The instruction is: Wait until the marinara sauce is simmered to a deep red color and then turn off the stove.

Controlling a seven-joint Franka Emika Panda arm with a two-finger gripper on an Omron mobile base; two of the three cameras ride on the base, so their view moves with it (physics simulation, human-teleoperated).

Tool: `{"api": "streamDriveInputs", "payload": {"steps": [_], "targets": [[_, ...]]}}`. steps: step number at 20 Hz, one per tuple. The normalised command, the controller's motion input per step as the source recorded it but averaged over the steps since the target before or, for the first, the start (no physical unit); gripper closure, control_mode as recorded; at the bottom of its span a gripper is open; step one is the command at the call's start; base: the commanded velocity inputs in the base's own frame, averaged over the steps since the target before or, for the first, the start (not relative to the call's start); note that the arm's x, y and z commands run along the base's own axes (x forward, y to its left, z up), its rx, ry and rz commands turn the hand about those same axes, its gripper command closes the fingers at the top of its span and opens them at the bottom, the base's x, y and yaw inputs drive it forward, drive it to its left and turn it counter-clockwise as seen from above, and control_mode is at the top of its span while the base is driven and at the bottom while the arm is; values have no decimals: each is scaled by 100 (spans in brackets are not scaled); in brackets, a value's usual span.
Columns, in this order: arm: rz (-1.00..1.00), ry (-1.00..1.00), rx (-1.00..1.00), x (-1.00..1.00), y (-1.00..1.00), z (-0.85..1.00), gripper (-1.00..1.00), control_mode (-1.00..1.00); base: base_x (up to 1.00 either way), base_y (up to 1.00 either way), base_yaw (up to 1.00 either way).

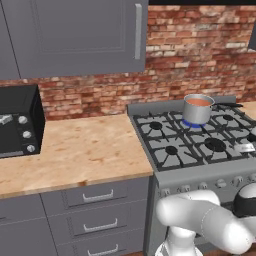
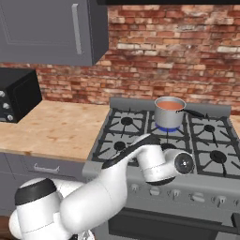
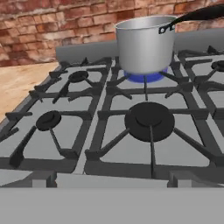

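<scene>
A small steel saucepan [image 1: 197, 114] stands on the back middle burner of the grey gas stove [image 1: 200, 175], with a blue flame [image 3: 146, 78] burning under it. The marinara sauce [image 1: 199, 102] inside is a smooth orange-red surface, also seen from the other side [image 2: 170, 106]. The pan's dark handle [image 3: 197, 13] points right. In the hand view the saucepan [image 3: 144, 43] rises beyond the front middle burner [image 3: 148, 120], and the sauce is hidden by its wall. My arm's wrist [image 2: 161, 164] hangs just over the stove's front edge, above the row of knobs [image 2: 174, 192].
A wooden counter [image 1: 75, 150] runs left of the stove, with a black countertop oven [image 1: 17, 122] at its far left. Grey wall cabinets [image 1: 75, 35] hang above and drawers [image 1: 95, 197] sit below. A brick wall [image 2: 178, 56] backs everything.
</scene>
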Motion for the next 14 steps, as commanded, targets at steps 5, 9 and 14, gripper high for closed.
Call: {"api": "streamDriveInputs", "payload": {"steps": [5,9,14], "targets": [[3,-15,0,0,-56,-60,-100,-100,0,0,0],[3,-10,0,0,-49,-56,-100,-100,0,0,0],[3,-7,0,1,-44,-36,-100,-100,0,0,0]]}}
